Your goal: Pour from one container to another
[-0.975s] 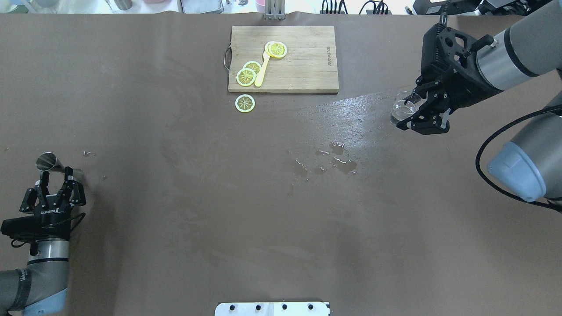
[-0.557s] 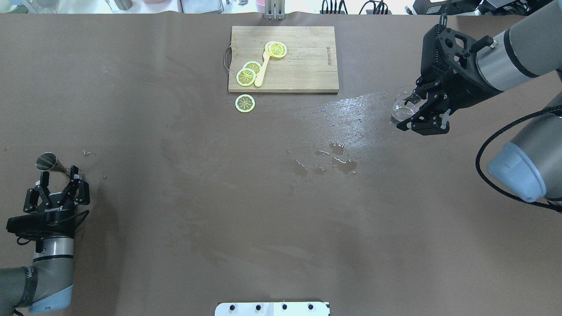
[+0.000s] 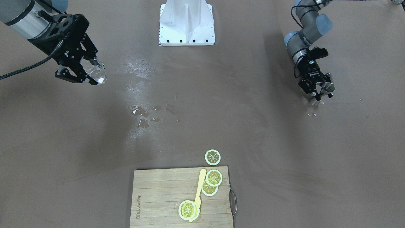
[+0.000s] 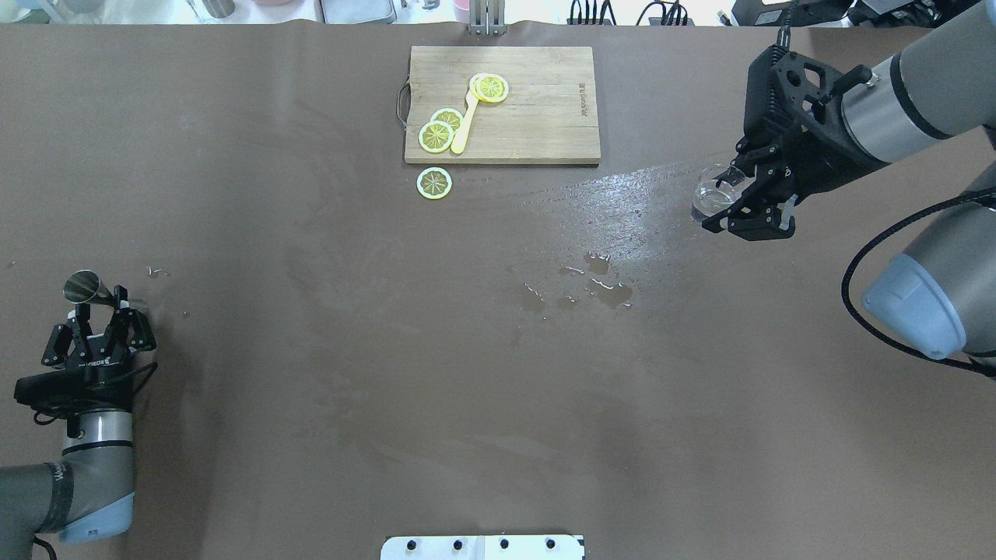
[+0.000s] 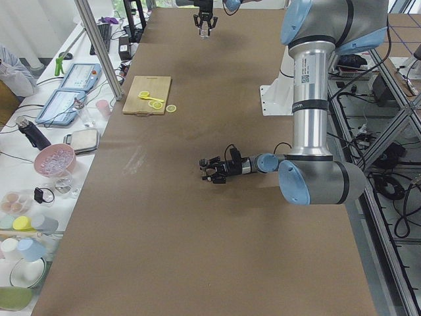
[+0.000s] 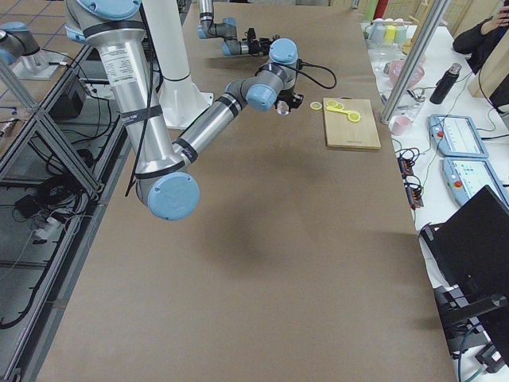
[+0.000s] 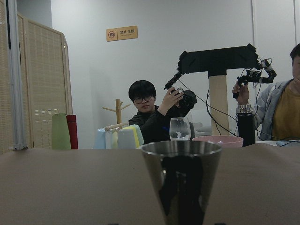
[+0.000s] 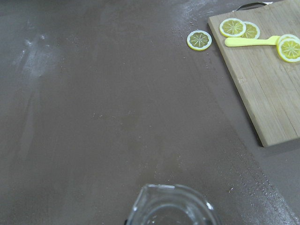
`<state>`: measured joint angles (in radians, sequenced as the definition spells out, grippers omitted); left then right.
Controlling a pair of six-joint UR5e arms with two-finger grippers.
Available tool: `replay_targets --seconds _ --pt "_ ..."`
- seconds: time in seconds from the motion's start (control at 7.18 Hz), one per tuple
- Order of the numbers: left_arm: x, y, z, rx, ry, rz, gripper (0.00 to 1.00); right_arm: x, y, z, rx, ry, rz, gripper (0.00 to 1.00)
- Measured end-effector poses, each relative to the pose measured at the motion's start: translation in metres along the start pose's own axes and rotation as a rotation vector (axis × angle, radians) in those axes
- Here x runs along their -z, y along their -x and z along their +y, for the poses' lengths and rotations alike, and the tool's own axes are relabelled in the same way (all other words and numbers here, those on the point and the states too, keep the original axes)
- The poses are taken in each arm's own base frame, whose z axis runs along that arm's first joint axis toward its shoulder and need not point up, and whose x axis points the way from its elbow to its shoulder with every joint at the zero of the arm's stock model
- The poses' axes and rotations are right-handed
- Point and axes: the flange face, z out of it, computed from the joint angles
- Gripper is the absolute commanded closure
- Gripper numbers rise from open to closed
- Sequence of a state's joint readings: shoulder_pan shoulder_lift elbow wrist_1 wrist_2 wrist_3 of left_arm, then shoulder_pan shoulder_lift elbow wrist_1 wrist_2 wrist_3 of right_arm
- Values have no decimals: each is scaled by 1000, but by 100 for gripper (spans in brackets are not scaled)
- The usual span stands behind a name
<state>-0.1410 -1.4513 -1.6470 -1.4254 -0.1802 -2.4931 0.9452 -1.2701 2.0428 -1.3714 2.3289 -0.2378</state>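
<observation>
A metal jigger cup [image 4: 82,285] stands upright near the table's left edge and fills the centre of the left wrist view [image 7: 182,183]. My left gripper [image 4: 99,305] lies low and level with its fingers on either side of the jigger, open, with a gap showing to the cup. Far right, my right gripper [image 4: 730,199] is shut on a clear glass cup [image 4: 706,197] with a spout, held above the table. The glass's rim [image 8: 171,206] shows at the bottom of the right wrist view. From the front, the glass [image 3: 97,73] sits tilted in the gripper [image 3: 87,69].
A wooden cutting board [image 4: 545,124] at the back holds lemon slices and a yellow utensil; one slice [image 4: 434,183] lies on the table before it. Spilled drops [image 4: 603,286] wet the middle right. People sit beyond the table's back edge.
My left gripper has slid forward around the jigger and its fingers are closing. The right gripper with the glass has shifted only slightly.
</observation>
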Motion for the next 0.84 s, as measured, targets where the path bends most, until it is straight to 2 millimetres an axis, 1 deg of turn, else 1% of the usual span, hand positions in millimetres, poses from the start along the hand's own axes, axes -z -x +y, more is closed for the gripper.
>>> replay_targets --seconds 0.28,0.42,0.56,0.7,0.84 --pt "-2 -7 -1 10 1 -8 100 -3 1 0 2 4 -1 100" --pt "-1 -14 -5 9 1 -5 100 -5 2 -1 3 5 -3 100" --pt "2 -28 -16 -5 2 2 100 -7 3 -1 4 6 -4 100" --pt "7 -47 -35 -17 2 15 100 -7 3 -2 5 6 -5 100" --pt "13 -77 -57 -25 2 33 100 -6 3 -2 5 4 -4 100"
